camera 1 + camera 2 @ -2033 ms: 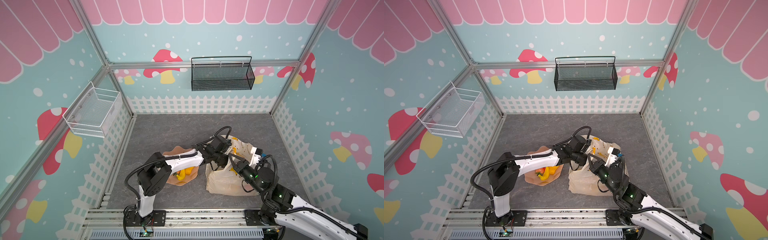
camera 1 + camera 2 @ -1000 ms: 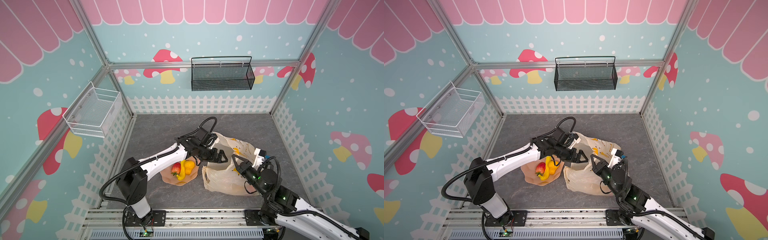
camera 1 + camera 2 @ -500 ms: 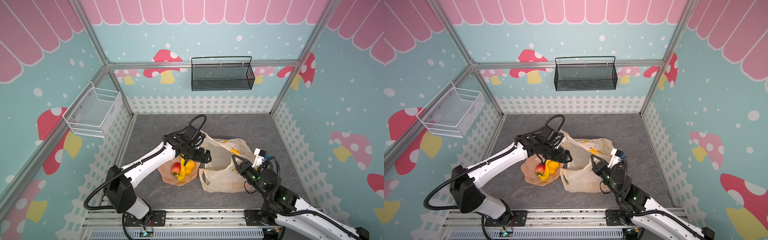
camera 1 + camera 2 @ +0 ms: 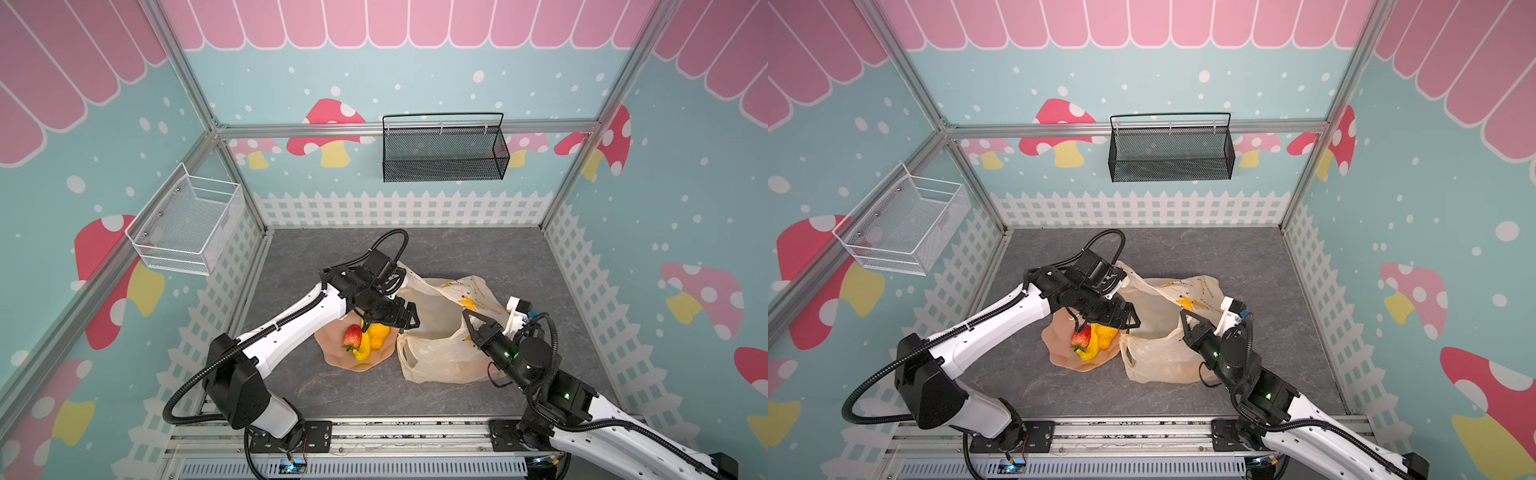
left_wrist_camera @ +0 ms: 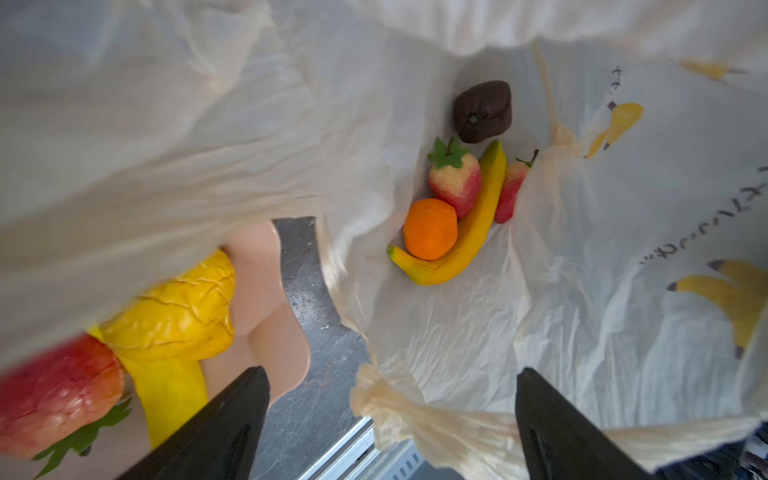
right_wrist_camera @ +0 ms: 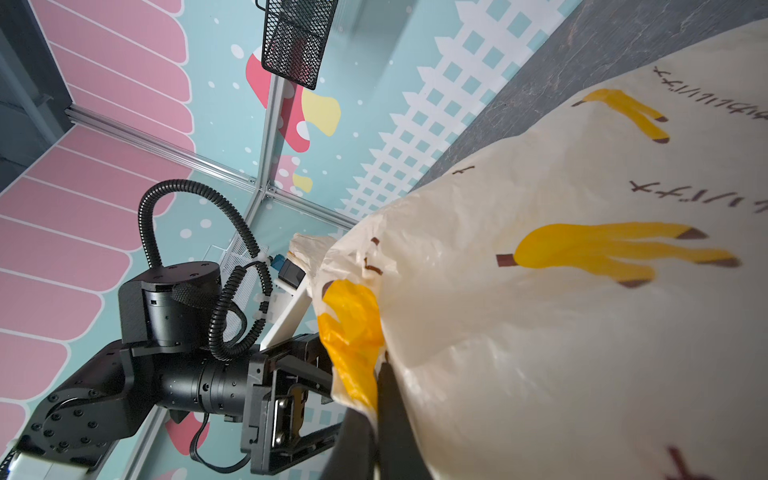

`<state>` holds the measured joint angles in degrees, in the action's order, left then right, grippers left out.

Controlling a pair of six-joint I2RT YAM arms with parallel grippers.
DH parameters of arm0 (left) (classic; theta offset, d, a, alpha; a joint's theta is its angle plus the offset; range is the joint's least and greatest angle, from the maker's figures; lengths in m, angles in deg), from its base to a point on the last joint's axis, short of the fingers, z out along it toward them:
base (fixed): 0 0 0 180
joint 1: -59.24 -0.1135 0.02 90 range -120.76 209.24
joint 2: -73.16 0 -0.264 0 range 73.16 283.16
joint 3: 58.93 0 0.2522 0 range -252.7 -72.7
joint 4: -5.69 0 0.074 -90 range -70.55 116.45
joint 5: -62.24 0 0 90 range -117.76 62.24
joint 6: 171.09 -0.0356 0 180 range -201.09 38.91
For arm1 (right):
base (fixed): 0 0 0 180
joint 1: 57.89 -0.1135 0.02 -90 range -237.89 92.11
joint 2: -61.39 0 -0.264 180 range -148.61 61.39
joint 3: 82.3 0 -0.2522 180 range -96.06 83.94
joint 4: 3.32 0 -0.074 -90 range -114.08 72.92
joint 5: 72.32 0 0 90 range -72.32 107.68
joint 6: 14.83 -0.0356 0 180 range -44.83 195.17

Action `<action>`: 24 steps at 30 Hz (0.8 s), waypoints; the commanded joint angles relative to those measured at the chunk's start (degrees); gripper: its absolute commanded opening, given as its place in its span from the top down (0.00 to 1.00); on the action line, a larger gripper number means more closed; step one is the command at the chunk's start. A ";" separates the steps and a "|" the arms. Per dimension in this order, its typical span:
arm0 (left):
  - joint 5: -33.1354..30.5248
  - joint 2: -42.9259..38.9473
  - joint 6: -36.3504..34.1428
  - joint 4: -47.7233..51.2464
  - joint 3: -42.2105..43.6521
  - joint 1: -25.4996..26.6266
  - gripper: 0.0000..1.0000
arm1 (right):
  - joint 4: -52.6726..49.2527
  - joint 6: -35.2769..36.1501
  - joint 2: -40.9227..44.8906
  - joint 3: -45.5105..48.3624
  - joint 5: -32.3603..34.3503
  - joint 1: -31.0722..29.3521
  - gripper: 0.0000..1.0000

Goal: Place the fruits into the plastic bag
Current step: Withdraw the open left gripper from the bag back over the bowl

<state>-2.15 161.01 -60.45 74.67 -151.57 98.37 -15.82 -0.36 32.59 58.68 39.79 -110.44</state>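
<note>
Left tool (image 4: pixel 406 323) is held wide, empty, betw. plate (image 4: pixel 353 365) and plastic bag (image 4: pixel 440 357). Three fruits (image 4: pixel 365 338) lie on plate, rest in bag, rim pinched by right tool (image 4: pixel 471 320). Handle loop (image 5: pixel 436 424) could be snagged on closing, mouth dragged shut.

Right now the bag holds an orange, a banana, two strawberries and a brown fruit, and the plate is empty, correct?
No. The peach plate is not empty: both top views show a strawberry, a banana and a yellow pear-like fruit on it. The rest is right.

Bag (image 5: pixel 457 353): thin, crinkled, translucent plastic. Fruits (image 5: pixel 430 228): matt, finely textured. Plate (image 5: pixel 266 299): smooth, satin. Bench (image 4: pixel 478 257): matt, stone-veined. Basket (image 4: pixel 444 153): black metal mesh.
</note>
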 commanded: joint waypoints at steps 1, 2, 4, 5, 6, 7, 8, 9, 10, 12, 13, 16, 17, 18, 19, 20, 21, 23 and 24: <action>8.28 -2.08 -3.04 -0.76 -0.08 0.39 0.08 | -0.91 -0.85 -0.31 -1.29 1.01 -0.15 1.00; 8.72 -2.13 -3.58 -0.73 0.47 0.44 0.08 | -0.84 -0.85 -0.38 -1.33 1.08 -0.17 1.00; 9.66 -2.08 -5.02 -0.09 1.70 0.59 0.09 | -0.78 -0.68 -0.52 -1.46 1.12 -0.18 1.00; 9.93 -1.99 -5.48 0.46 2.19 0.59 0.09 | -0.73 -0.63 -0.63 -1.54 1.27 -0.18 1.00; 10.43 -1.86 -6.23 1.01 2.70 0.59 0.09 | -0.69 -0.54 -0.69 -1.69 1.26 -0.17 1.00; 11.15 -1.81 -7.25 1.74 3.14 0.77 0.09 | -0.75 -0.42 -0.74 -1.79 1.27 -0.15 1.00; 11.67 -1.88 -8.39 2.47 3.45 0.89 0.09 | -0.75 -0.41 -0.73 -1.90 1.27 -0.17 1.00; 11.68 -1.98 -9.83 3.26 3.86 1.27 0.09 | -0.73 -0.33 -0.81 -1.96 1.22 -0.18 1.00; 11.25 -2.07 -11.23 4.24 4.19 1.52 0.09 | -0.73 -0.33 -0.82 -1.98 1.23 -0.15 1.00; 10.72 -1.90 -13.79 6.56 4.50 1.74 0.10 | -0.73 -0.32 -0.90 -2.08 1.33 -0.16 1.00; 9.70 -1.88 -14.69 7.41 4.73 1.74 0.10 | -0.76 -0.28 -0.92 -2.14 1.32 -0.17 1.00; 8.28 -2.95 -15.83 7.98 5.64 1.59 0.10 | -0.73 -0.06 -1.25 -2.51 1.29 -0.10 1.00; 8.15 -3.40 -15.58 7.73 5.82 1.23 0.10 | -0.72 0.03 -1.35 -2.60 1.30 -0.12 1.00; 8.46 -3.97 -14.94 7.26 6.20 0.57 0.10 | -0.72 0.07 -1.51 -2.68 1.33 -0.17 1.00; 8.90 -4.70 -14.25 6.39 6.66 -0.21 0.10 | -0.75 0.03 -1.68 -2.69 1.27 -0.18 1.00; 9.29 -5.46 -13.54 5.61 7.18 -0.94 0.10 | -0.74 0.04 -1.70 -2.65 1.26 -0.14 1.00; 9.97 -6.52 -12.97 4.59 7.93 -1.66 0.10 | -0.73 0.00 -1.79 -2.72 1.22 -0.15 1.00; 10.99 -8.65 -11.68 2.63 9.56 -2.96 0.09 | -0.73 -0.06 -1.88 -2.78 1.20 -0.14 1.00; 11.46 -9.72 -11.13 1.83 10.40 -3.56 0.09 | -0.73 -0.05 -1.88 -2.81 1.27 -0.13 1.00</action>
<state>7.36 154.26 -72.08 78.91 -142.63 96.21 -16.22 -0.29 30.65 57.39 40.18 -110.44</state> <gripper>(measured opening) 0.905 0.047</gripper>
